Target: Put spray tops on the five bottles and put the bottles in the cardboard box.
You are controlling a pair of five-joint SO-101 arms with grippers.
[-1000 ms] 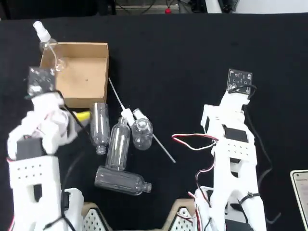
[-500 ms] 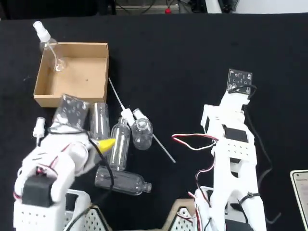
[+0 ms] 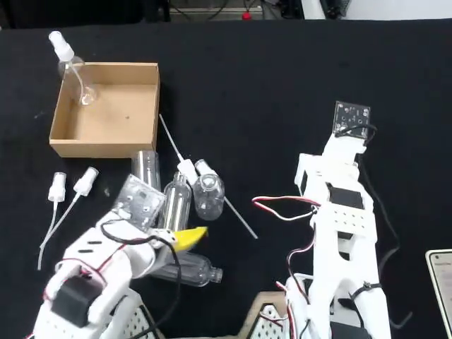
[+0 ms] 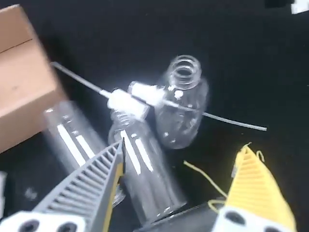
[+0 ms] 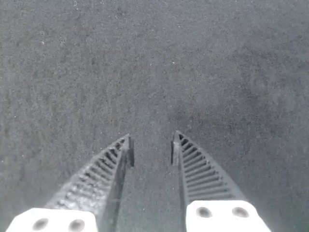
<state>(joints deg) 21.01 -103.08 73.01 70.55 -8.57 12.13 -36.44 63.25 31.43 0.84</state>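
The cardboard box [image 3: 106, 113] sits at the far left, with one capped bottle [image 3: 73, 70] leaning at its far corner. Three open bottles [image 3: 175, 208] lie and stand bunched near the box, and one more bottle [image 3: 187, 268] lies nearer. Two spray tops [image 3: 186, 168] with long tubes rest across the bunch. Two more spray tops [image 3: 70, 185] lie to the left. My left gripper [image 4: 181, 159] hangs open and empty over the bunch, above a lying bottle [image 4: 149, 164] and near an open-necked bottle [image 4: 183, 106]. My right gripper [image 5: 150, 147] stands narrowly open over bare black cloth.
The right arm [image 3: 342, 198] stands upright at the right, well away from the bottles. A white object [image 3: 441, 272] pokes in at the right edge. The black cloth stretches bare between the bunch and the right arm.
My left arm has swung from beside the box back and to the right, over the bottle bunch. Two spray tops it had covered now show. The right arm has not moved.
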